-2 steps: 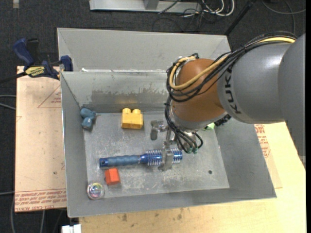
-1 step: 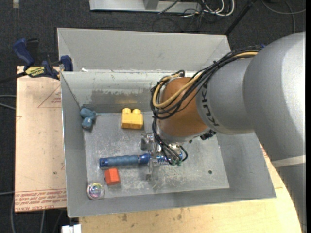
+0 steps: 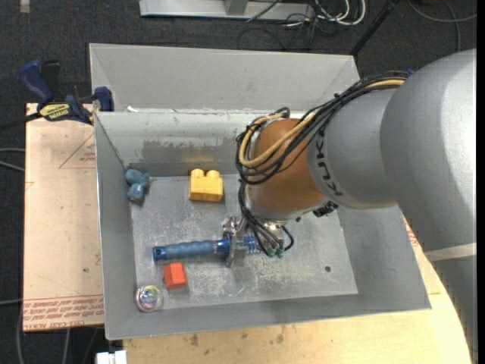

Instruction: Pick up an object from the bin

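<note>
The arm (image 3: 364,154) bears partly hidden "KUKA" lettering.

one each: yellow brick (image 3: 205,185), orange block (image 3: 175,276), blue rod (image 3: 189,250), grey-blue lump (image 3: 137,184), clear ball (image 3: 148,298).

dark speckled carpet (image 3: 61,21) covers the floor, with a grey metal stand base (image 3: 220,2) and loose cables (image 3: 333,2) beyond.

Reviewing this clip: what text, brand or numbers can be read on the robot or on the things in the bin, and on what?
"KUK": dark letters running sideways on the silver arm, beside the orange wrist cover; the rest of the word is hidden behind cables.
Yellow brick, orange block, blue handle: no lettering that can be read.
</note>
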Action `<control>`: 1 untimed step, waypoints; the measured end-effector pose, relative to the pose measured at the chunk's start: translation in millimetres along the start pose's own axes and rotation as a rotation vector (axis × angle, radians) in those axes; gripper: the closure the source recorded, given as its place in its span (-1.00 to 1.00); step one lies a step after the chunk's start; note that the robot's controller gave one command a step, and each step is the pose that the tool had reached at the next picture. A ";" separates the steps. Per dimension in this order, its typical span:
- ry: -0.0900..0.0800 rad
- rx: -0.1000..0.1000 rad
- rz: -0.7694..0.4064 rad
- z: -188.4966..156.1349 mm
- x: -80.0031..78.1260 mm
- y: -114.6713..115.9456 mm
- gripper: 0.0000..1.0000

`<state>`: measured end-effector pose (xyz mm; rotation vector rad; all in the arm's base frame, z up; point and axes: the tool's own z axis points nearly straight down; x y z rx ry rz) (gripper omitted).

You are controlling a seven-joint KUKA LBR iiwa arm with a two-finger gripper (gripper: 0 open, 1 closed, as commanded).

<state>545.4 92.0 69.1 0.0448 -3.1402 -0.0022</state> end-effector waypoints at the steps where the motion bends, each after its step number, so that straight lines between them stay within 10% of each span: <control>1: -0.010 0.000 -0.010 -192.2 31.0 -4.2 1.00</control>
